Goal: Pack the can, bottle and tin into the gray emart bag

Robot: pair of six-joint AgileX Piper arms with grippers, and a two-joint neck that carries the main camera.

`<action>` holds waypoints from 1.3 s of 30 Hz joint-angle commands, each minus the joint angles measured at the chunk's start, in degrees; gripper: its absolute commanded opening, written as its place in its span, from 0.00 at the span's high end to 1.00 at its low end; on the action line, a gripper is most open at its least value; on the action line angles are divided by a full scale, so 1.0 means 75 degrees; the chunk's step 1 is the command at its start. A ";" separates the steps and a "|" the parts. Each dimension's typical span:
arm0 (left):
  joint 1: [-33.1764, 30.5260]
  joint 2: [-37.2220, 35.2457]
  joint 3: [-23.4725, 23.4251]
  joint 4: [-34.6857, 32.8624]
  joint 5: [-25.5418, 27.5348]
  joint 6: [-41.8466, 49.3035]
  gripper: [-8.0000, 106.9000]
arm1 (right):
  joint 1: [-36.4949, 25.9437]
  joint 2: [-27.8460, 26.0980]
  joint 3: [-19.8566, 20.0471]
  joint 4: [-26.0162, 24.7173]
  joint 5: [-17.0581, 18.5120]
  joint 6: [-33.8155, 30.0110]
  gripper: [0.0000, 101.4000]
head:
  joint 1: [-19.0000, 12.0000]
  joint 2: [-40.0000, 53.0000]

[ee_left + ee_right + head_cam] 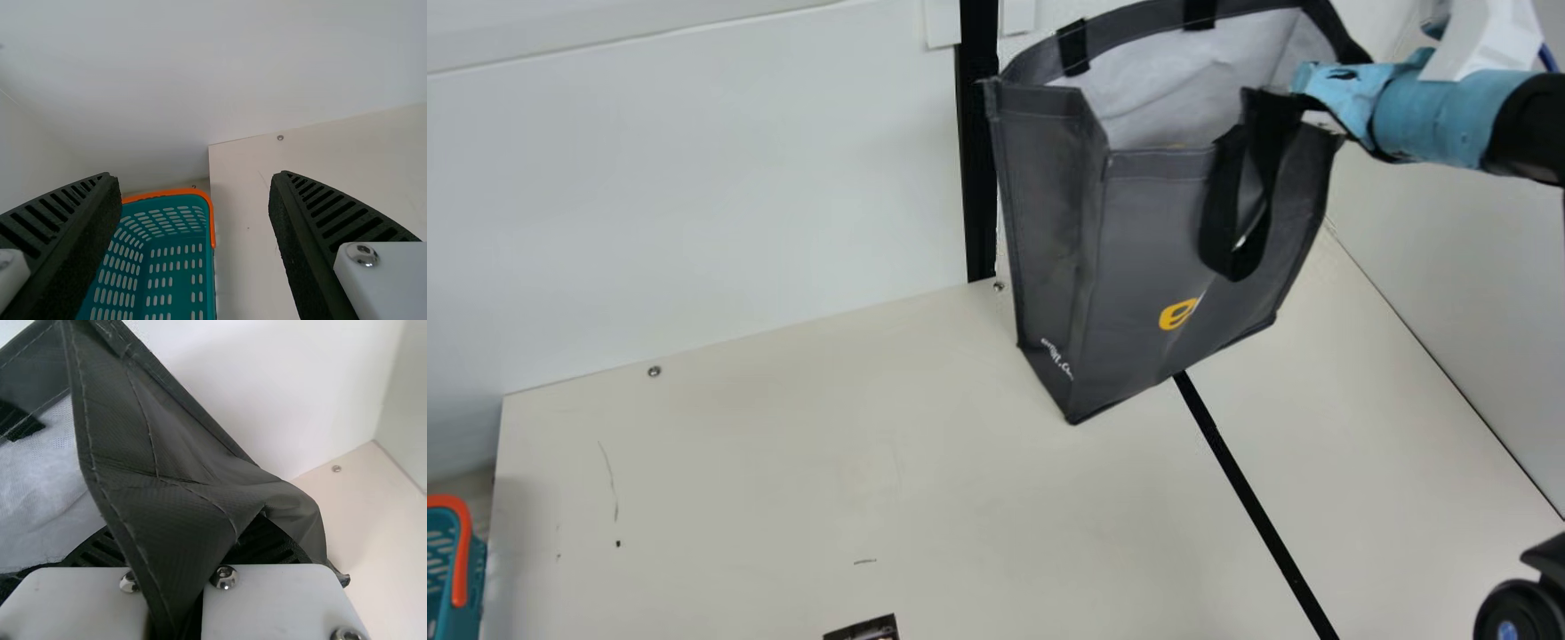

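Main view: gray emart bag point(1147, 258) was in the right gripper point(1307, 93), jaws clenched on the right end of its mouth rim. Body lay below and to the left of that grip, long axis near upright, a bit skewed, mouth up. Right arm clearly the nearer one. Counter point(783, 462) ran under it; couldn't tell if the base touched. White wall point(720, 178) stood behind the bag, so my read: set it down base first, toward the robot, watch for the one-sided grip folding the mouth. Dark-edged item point(867, 628) lay at the bottom edge, nearer the robot than the bag; couldn't tell if it was one of the goods. Left wrist view: left gripper point(197, 180) had its jaws spread, released, over by the teal basket point(170, 273) beside the counter. Right wrist view: jaws had gray fabric bunched between them, lining off to one side.
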State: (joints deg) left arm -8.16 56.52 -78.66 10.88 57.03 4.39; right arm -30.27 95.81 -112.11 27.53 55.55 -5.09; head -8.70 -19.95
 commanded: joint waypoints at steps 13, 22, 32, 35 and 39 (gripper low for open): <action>0.0000 0.0000 0.0000 0.0000 0.0000 0.0000 0.15 | -0.1266 0.0645 -0.0805 -0.0071 0.0202 -0.0033 1.00 | -0.0173 -0.0007; 0.0000 0.0000 0.0000 0.0000 0.0000 0.0000 0.15 | -0.1885 0.1098 -0.1345 -0.0109 0.0309 -0.0002 1.00 | -0.0173 -0.0007; 0.0000 0.0000 0.0000 0.0000 0.0000 0.0000 0.15 | -0.2219 0.1450 -0.1777 -0.0052 0.0488 0.0082 0.77 | -0.0173 -0.0007; 0.0000 0.0000 0.0000 0.0000 0.0000 0.0000 0.15 | -0.2246 0.1475 -0.1872 -0.0003 0.0495 0.0077 0.67 | -0.0173 -0.0007; 0.0000 0.0000 0.0000 0.0000 0.0000 0.0000 0.15 | -0.2260 0.1482 -0.2046 0.0088 0.0528 0.0047 0.54 | -0.0173 -0.0007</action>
State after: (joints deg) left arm -8.16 56.52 -78.66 10.88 57.03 4.39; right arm -47.18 106.87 -127.08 28.02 59.27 -4.57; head -8.70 -19.95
